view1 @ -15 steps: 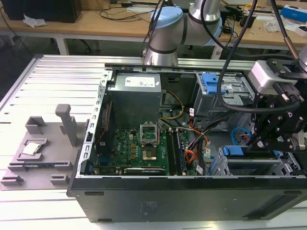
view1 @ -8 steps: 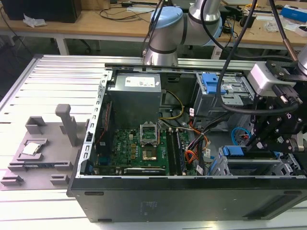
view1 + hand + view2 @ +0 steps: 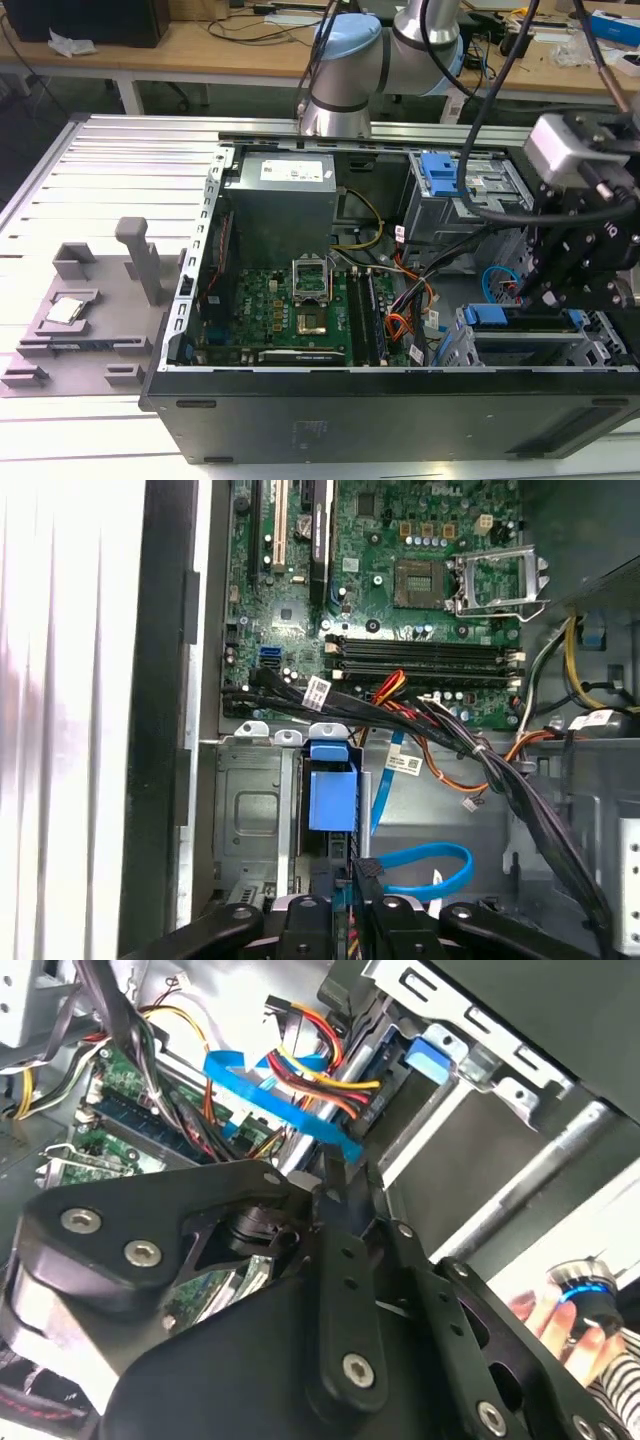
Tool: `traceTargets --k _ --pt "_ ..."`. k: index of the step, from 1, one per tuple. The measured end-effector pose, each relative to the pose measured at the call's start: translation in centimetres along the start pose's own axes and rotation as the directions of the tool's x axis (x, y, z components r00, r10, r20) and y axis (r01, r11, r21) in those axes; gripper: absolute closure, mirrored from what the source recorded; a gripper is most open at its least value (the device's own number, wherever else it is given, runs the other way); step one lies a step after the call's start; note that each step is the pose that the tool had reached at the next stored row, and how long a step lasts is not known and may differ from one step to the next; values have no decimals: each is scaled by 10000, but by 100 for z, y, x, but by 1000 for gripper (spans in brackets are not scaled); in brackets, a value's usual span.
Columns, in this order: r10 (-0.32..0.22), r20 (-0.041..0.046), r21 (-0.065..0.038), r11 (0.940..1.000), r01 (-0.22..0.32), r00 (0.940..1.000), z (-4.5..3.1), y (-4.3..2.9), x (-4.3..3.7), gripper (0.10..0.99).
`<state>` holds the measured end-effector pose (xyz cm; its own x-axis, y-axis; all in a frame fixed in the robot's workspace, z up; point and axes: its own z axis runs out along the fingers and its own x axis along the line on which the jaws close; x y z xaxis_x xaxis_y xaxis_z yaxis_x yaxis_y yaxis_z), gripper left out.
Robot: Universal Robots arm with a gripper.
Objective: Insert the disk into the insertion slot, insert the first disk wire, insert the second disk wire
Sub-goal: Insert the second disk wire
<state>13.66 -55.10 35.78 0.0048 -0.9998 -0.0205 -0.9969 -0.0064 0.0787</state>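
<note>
The disk sits inside the insertion slot [image 3: 600,335] of the light-grey drive cage. Its blue carrier [image 3: 498,315] shows at the cage's open end, and the carrier's blue tab [image 3: 330,788] [image 3: 432,1058] shows in both wrist views. My gripper [image 3: 545,292] hangs just beside that end of the disk. Its black fingers [image 3: 372,912] are shut on the black plug [image 3: 366,870] of a blue flat wire [image 3: 430,872]. That blue wire [image 3: 270,1095] runs up to the fingertip next to a red, yellow and black wire bundle [image 3: 320,1075].
A grey metal box with a large blue latch [image 3: 440,175] stands behind the cage. The motherboard [image 3: 300,310] and loose cables [image 3: 480,760] fill the case's middle. A person's hand [image 3: 560,1310] holds a small device outside the case. A grey fixture [image 3: 90,310] lies at the exterior view's left.
</note>
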Motion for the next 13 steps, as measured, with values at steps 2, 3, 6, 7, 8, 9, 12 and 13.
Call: traceTargets --k 2,3,6,7,8,9,12,13 --pt "-3 -8 1 10000 3 10000 -63 5 -7 851" --pt "-6 -10 3 10000 6 10000 -128 12 -9 929" --pt "-7 -10 6 10000 7 10000 -235 22 -11 980" --pt "-7 -7 5 10000 7 10000 -242 22 -11 980" --pt "-7 -7 6 10000 7 10000 -242 22 -11 980" --pt "-7 -9 6 10000 7 10000 -243 22 -11 980" --pt "-7 -8 6 10000 7 10000 -243 22 -11 980" --pt "-7 -8 5 10000 7 10000 -243 22 -11 980"
